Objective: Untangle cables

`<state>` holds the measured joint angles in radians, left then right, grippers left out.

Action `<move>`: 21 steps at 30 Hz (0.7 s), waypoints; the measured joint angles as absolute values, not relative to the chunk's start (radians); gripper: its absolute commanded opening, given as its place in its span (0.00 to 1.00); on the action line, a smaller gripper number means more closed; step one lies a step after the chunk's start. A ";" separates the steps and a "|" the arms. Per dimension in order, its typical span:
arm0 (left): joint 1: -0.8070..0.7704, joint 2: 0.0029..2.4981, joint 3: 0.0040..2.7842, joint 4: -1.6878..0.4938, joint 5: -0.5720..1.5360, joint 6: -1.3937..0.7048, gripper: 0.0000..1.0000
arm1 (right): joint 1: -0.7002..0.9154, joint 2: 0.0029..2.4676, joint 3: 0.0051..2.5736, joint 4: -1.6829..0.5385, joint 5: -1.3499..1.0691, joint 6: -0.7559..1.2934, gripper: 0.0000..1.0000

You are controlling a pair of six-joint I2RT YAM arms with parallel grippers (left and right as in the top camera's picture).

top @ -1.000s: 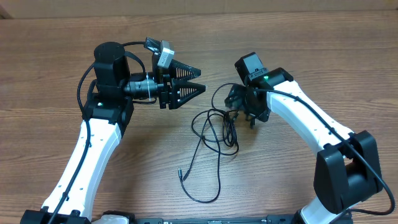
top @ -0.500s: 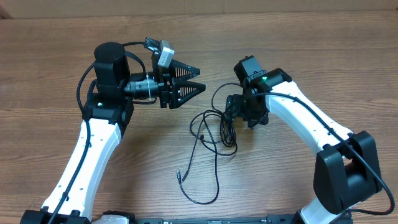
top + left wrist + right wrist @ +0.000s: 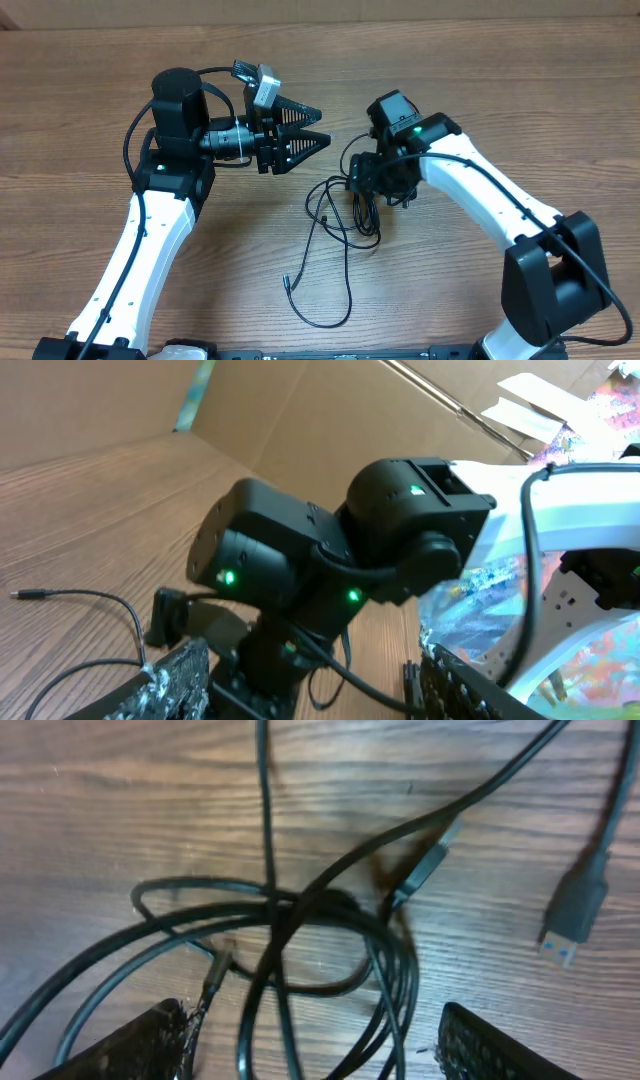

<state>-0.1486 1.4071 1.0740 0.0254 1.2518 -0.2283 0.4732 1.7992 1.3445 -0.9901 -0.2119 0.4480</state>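
Thin black cables (image 3: 365, 222) lie tangled on the wooden table's middle, and one long strand runs toward the front and ends in a small plug (image 3: 287, 283). My right gripper (image 3: 374, 186) points down over the tangle's right side. In the right wrist view it (image 3: 320, 1055) is open and straddles several crossed cables (image 3: 275, 915), with a silver-tipped USB plug (image 3: 570, 920) lying to the right. My left gripper (image 3: 322, 125) hangs open and empty to the left of the right wrist, above the table. In the left wrist view it (image 3: 310, 695) faces the right arm's black wrist (image 3: 330, 560).
The wooden table (image 3: 520, 90) stretches all round the tangle. A cardboard wall (image 3: 300, 410) stands behind the table. A thicker black wire (image 3: 470, 160) runs along the white right arm.
My right gripper has moved left over the cable tangle. The tangle has shifted slightly left. The left arm has not moved.
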 measured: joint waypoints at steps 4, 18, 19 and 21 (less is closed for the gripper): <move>-0.149 1.407 1.074 0.025 1.252 -0.228 0.66 | 0.514 1.799 1.320 -0.972 -0.179 0.444 0.78; -0.149 1.407 1.074 0.025 1.251 -0.228 0.66 | 0.537 1.799 1.195 -0.887 -0.149 0.444 0.04; -0.149 1.407 1.074 0.025 1.251 -0.228 0.65 | 0.537 1.799 1.195 -0.897 -0.149 0.444 0.04; -0.149 1.407 1.074 0.025 1.251 -0.228 0.65 | 0.535 1.799 1.198 -0.931 -0.149 0.444 0.04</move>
<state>-0.1486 1.4071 1.0740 0.0250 1.2514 -0.2283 0.5350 1.7992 1.1984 -0.9306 -0.1490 0.4442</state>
